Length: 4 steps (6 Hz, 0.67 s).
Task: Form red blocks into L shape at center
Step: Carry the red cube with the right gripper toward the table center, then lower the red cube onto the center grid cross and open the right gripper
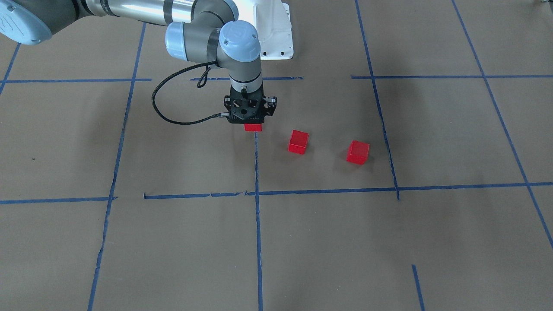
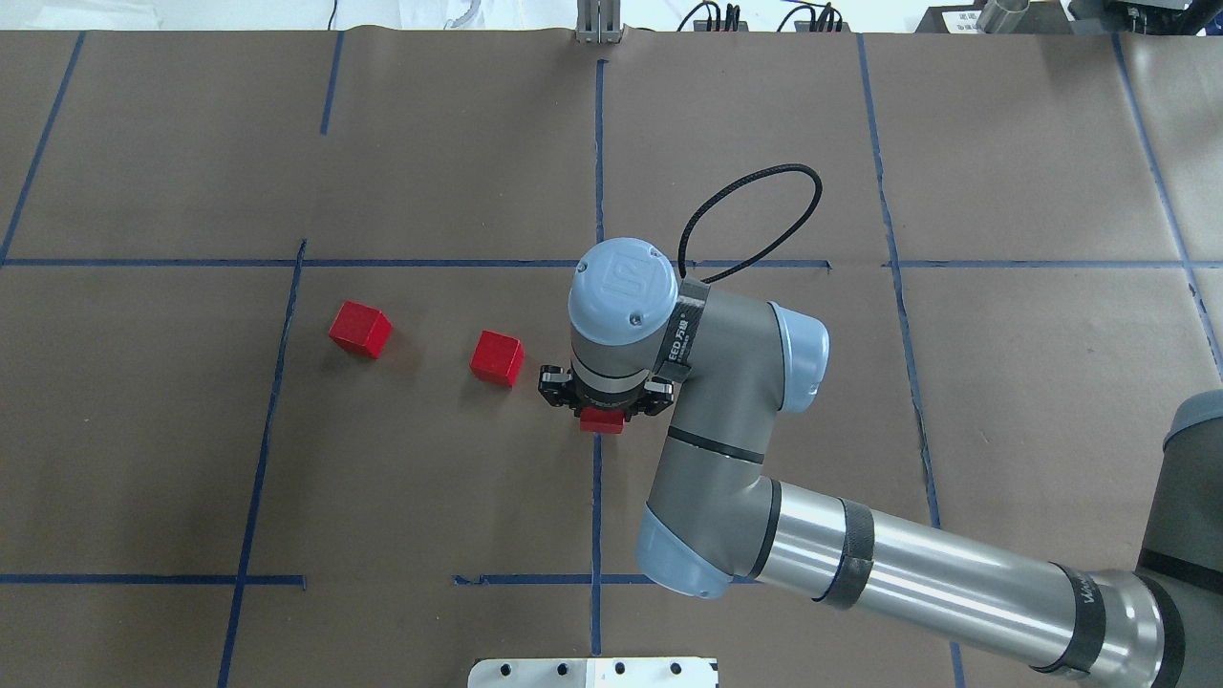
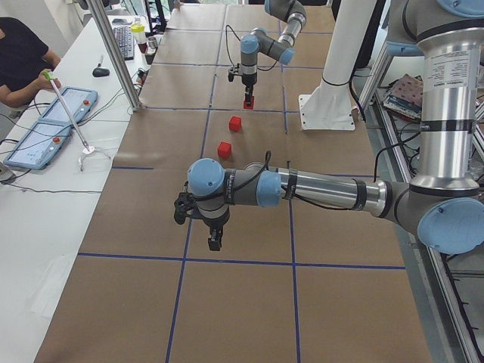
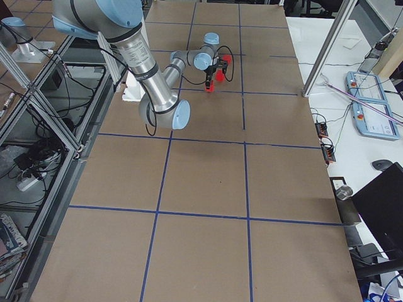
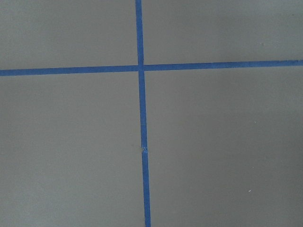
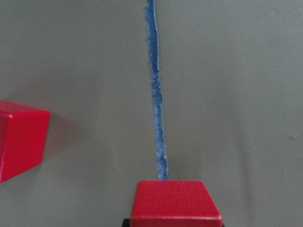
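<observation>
Front view: the right claw (image 1: 249, 120) is clenched on one block (image 1: 253, 127) at the tape strip (image 1: 256, 160) of the center (image 1: 328, 108), probably to seat the L's corner. Overhead: the second block (image 2: 497, 358) and third block (image 2: 360, 329) lie apart, unjoined. Left view: the left claw (image 3: 214, 240) hangs clear over bare tabletop (image 3: 249, 302); its state I cannot tell.

You are looking at a table (image 2: 1032, 172) covered in brown paper (image 2: 430, 153), with blue tape lines (image 2: 143, 263) running across it in a grid. Two red blocks (image 2: 360, 329) (image 2: 497, 358) are lying apart on the centre cell (image 2: 420, 478). A third block (image 2: 602, 420) is sitting at the tape strip's (image 2: 596, 497) end; whether it is touching the paper is unclear.
</observation>
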Available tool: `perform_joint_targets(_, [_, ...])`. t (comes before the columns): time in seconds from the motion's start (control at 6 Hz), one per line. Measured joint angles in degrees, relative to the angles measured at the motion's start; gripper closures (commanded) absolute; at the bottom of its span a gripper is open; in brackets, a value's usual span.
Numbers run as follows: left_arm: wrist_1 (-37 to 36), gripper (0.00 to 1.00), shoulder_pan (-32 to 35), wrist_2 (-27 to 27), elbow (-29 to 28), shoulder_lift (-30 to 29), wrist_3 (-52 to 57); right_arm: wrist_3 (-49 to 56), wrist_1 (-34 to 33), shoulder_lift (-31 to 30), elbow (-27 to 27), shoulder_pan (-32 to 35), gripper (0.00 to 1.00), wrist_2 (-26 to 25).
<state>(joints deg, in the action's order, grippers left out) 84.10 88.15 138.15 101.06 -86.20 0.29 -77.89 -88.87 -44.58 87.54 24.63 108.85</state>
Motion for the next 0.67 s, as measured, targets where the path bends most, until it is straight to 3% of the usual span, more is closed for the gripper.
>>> perform_joint_targets(0.67, [0.00,0.00,0.00,0.11,0.35,-0.02,-0.02,0.19,-0.07,0.08,-0.30,-1.39,1.00,-0.53])
